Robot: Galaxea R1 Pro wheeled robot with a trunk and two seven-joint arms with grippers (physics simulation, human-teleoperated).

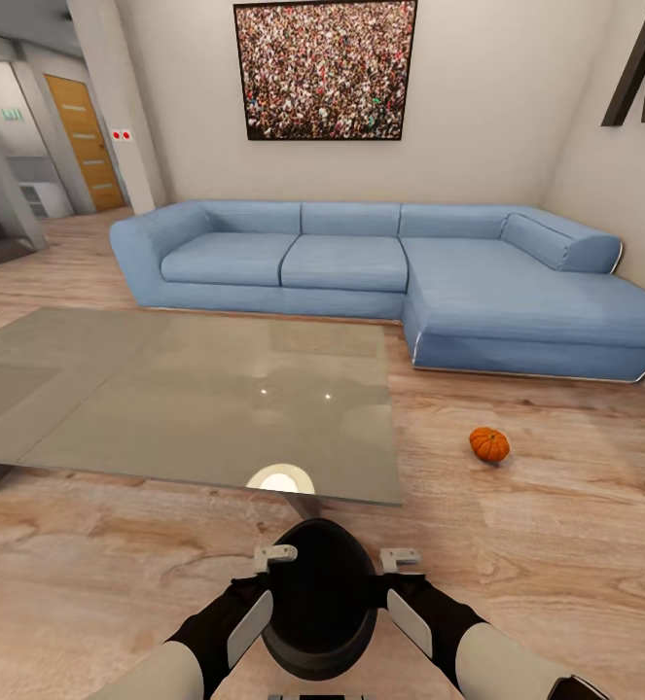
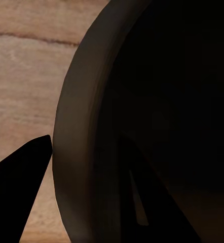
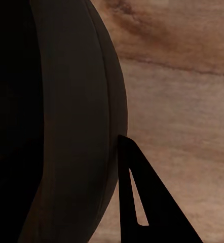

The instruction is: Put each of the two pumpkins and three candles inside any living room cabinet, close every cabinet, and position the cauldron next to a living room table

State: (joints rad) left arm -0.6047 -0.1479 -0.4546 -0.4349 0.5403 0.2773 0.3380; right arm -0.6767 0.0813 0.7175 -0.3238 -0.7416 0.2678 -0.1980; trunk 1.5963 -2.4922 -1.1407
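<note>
Cauldron [image 1: 317, 598]: a round-bellied black pot, seen in the head view between the two grippers, just on the near side of the table's front edge. Its dark mouth is turned upward, towards the camera. Whether it rests on the floor or is lifted clear cannot be told.

Left gripper [image 1: 264, 593]: placed against the cauldron's left flank. In the left wrist view one dark finger [image 2: 18, 195] is seen outside the cauldron's rim [image 2: 74, 152] and the other inside the black interior, so the wall is pinched between the two fingers.

Right gripper [image 1: 405, 595]: placed against the cauldron's right flank. In the right wrist view one finger [image 3: 145, 202] is seen lying on the outside of the cauldron's belly [image 3: 76, 126]; the other finger is lost in the darkness, so whether the wall is clamped cannot be told.

Table [image 1: 118, 399]: a large low rectangle with a glossy beige-grey top, lying directly beyond the cauldron. A pale round reflection is seen at its front edge, just above the cauldron.

Pumpkin [image 1: 489, 444]: small, round and orange, lying on the floor to the right of the table's front right corner, well apart from the cauldron.

Floor [image 1: 555, 544]: light wood-grain planks under the table and the cauldron.

Sofa [image 1: 380, 272]: a blue corner sofa, set beyond the table's far edge against the wall.

Picture [image 1: 325, 70]: a large framed crowd photograph, hung on the wall above the sofa.

Door [image 1: 87, 141]: an orange-brown door, seen far beyond the table's left end.
</note>
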